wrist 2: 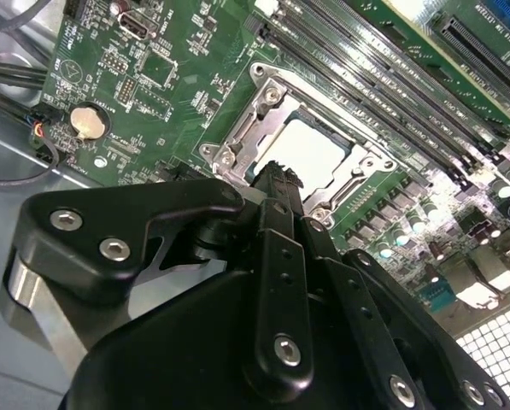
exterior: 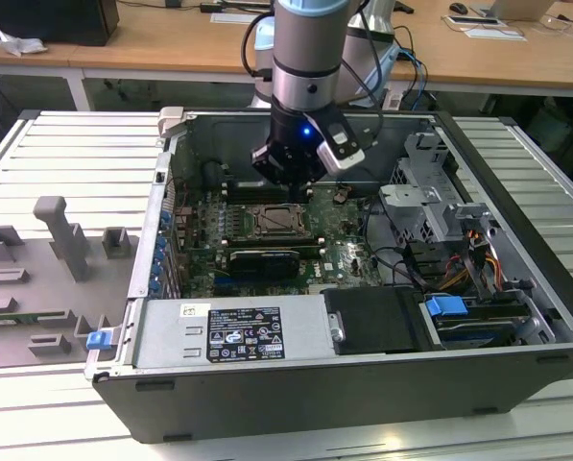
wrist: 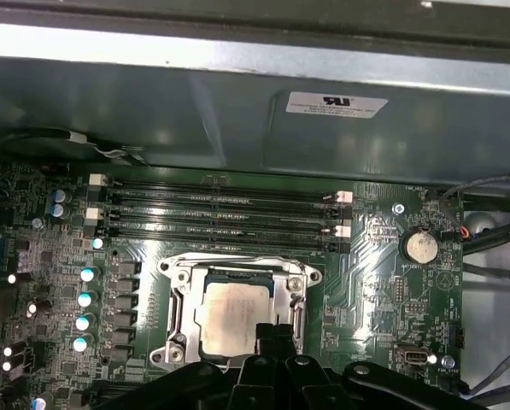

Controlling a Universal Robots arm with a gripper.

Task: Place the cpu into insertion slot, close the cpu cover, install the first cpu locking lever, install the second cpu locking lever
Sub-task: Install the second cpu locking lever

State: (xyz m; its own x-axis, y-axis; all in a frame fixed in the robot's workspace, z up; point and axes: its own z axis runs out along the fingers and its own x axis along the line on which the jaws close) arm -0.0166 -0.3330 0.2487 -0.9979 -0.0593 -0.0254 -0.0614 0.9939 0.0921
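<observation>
The arm is reaching down into the open computer case (exterior: 516,317), which is lying on the slatted bench (exterior: 65,154), and the gripper (wrist: 274,331) is hanging just above the motherboard (wrist 2: 152,94), its 2 black fingers (wrist 2: 276,184) pressed together with nothing between them. In both wrist views the fingertips are sitting over one edge of the cpu (wrist: 229,320), though whether they are touching it I cannot tell. The cpu is lying flat in the insertion slot (wrist: 186,301), its pale silver top showing through the square window of the cpu cover (wrist: 237,266), which is lying down around it. 4 long black memory slots (wrist: 220,198) are running alongside the socket, next to the case wall, and a round coin battery (wrist: 422,247) is sitting nearby on the green board. In the exterior view, grey fixture blocks (exterior: 60,235) are standing on the bench at the exterior view's left of the case.
</observation>
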